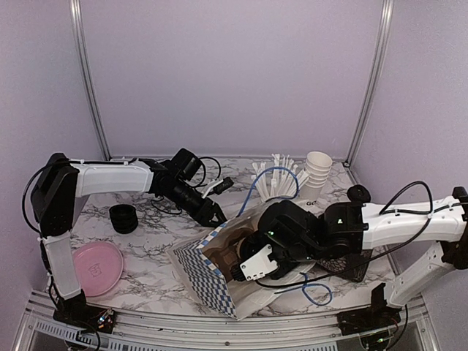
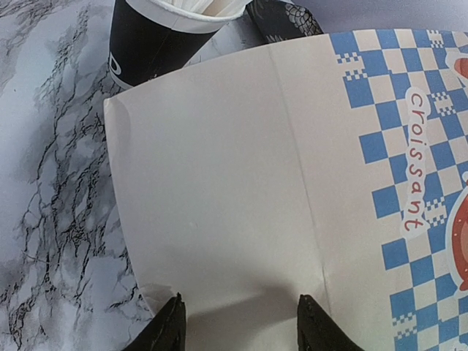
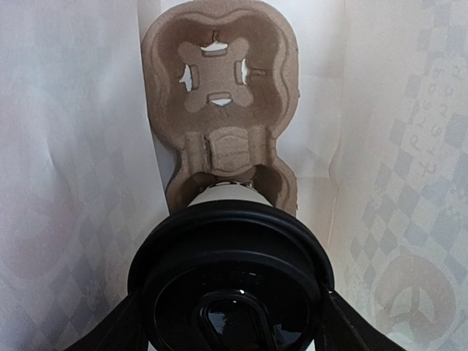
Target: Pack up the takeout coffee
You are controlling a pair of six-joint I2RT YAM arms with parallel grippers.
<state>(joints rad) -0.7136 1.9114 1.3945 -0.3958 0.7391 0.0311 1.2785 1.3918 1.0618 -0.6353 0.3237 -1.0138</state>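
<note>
A white takeout coffee cup with a black lid (image 3: pixel 232 285) fills the bottom of the right wrist view. My right gripper (image 3: pixel 230 311) is shut on it, one finger on each side of the lid. The cup's lower end meets the near pocket of the brown pulp carrier (image 3: pixel 219 88), which lies inside the blue-checked paper bag (image 1: pixel 208 281). The carrier's far pocket is vacant. From above, my right gripper (image 1: pixel 240 259) reaches into the bag's mouth. My left gripper (image 2: pixel 241 311) is half shut, fingers at the bag's white outer panel (image 2: pixel 219 168) near its upper edge (image 1: pixel 216 217).
A black cup of white straws (image 1: pixel 276 183) and a stack of white cups (image 1: pixel 316 172) stand behind the bag. The straw cup (image 2: pixel 157 36) sits just past the bag's corner. Black rings (image 1: pixel 123 218) and a pink plate (image 1: pixel 96 267) lie at left.
</note>
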